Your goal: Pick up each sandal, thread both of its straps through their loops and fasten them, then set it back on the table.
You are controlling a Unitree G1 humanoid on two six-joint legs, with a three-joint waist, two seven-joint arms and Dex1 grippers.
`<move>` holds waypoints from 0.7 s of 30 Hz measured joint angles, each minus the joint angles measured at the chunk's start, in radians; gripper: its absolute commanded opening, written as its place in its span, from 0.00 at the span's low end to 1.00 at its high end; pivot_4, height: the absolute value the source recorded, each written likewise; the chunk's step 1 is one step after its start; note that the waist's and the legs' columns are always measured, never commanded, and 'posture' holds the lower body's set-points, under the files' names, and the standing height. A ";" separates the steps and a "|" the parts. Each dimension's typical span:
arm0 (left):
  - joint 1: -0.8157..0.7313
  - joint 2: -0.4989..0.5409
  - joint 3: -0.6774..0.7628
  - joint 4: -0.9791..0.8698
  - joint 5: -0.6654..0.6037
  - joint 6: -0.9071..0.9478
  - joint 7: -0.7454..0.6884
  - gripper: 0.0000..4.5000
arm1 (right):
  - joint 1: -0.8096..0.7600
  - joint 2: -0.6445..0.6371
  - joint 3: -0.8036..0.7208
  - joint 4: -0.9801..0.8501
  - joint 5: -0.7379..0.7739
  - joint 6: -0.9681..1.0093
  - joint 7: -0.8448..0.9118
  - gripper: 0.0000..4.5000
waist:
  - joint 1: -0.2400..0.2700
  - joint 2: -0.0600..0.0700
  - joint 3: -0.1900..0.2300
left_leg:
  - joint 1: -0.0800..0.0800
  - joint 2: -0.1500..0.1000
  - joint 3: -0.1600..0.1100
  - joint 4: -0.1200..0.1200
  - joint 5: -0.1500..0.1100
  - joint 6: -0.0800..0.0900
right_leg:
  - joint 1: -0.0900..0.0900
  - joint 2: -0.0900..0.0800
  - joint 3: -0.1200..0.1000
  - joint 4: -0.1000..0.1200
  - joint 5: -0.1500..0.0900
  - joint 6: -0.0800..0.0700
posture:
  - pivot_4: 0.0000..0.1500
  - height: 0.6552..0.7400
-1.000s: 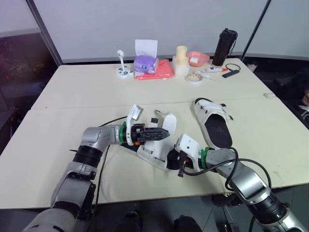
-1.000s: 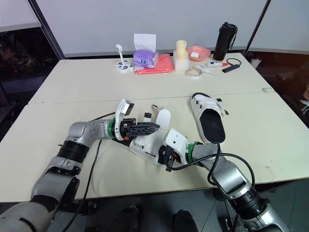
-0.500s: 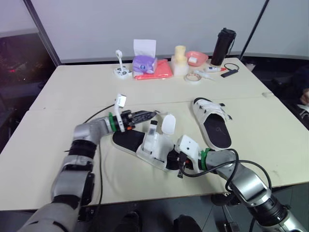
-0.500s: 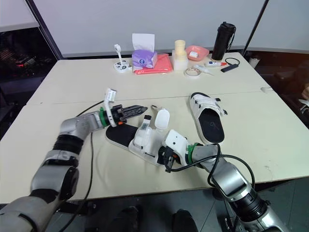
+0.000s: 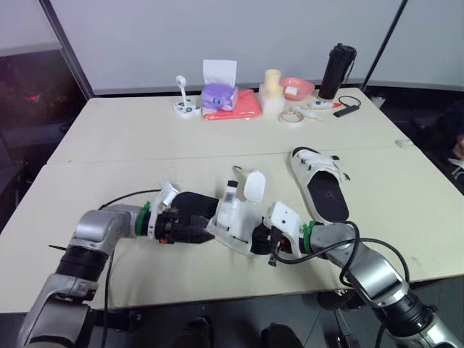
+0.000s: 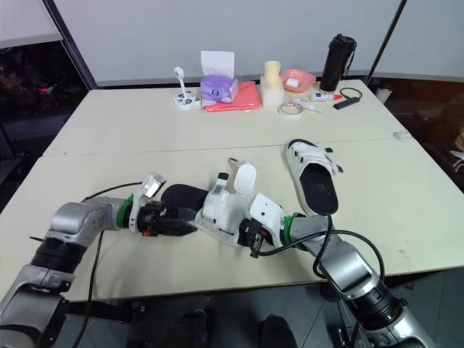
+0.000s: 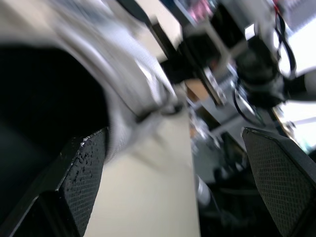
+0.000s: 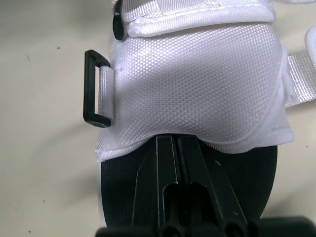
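1. Two white woven sandals with black soles lie on the cream table (image 5: 130, 145). The near sandal (image 5: 233, 223) is at the front middle, between the two grippers. The second sandal (image 5: 322, 181) lies apart on the right side, with its straps closed over the foot bed.
2. The near sandal has both straps unfastened. A rounded white flap (image 5: 253, 185) stands upright, and beside it a narrow strap with a black end (image 5: 230, 196) stands up too. A black rectangular loop (image 8: 95, 89) is held at the side of the toe piece, with a short white strap through it.
3. The right gripper (image 8: 176, 148) is at the toe end. Its two fingers are pressed together and lie on the black foot bed. The tips go under the white toe piece, and I cannot tell if they pinch something there.
4. The left gripper (image 5: 194, 230) is low at the heel end of the near sandal. Its fingers (image 7: 81, 180) are spread wide and hold nothing.
5. Half a second ago the left gripper was raised beyond the heel and pointed toward the straps; now it has come down and nearer to the robot. The near sandal, its flap and the right gripper are in the same place as then.
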 measured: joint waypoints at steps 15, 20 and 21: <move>0.040 0.022 -0.079 -0.143 0.016 -0.035 -0.058 0.99 | -0.006 -0.018 -0.020 0.016 0.001 -0.008 0.025 0.00 | 0.001 0.000 0.000 | 0.000 0.000 0.000 0.000 0.000 0.000 | 0.000 0.000 0.000 0.000 0.000 0.000 | 1.00 0.93; 0.048 0.025 -0.079 -0.166 0.014 -0.027 -0.056 0.99 | -0.007 -0.019 -0.023 0.024 0.001 -0.016 0.031 0.00 | 0.000 0.000 0.000 | 0.000 0.000 0.000 0.000 0.000 0.000 | 0.000 0.000 0.000 0.000 0.000 0.000 | 1.00 0.93; 0.052 0.028 -0.078 -0.170 0.012 -0.027 -0.055 0.99 | -0.008 -0.019 -0.023 0.026 0.001 -0.018 0.032 0.00 | -0.001 0.000 0.000 | 0.000 0.000 0.000 0.000 0.000 0.000 | 0.000 0.000 0.000 0.000 0.000 0.000 | 1.00 0.93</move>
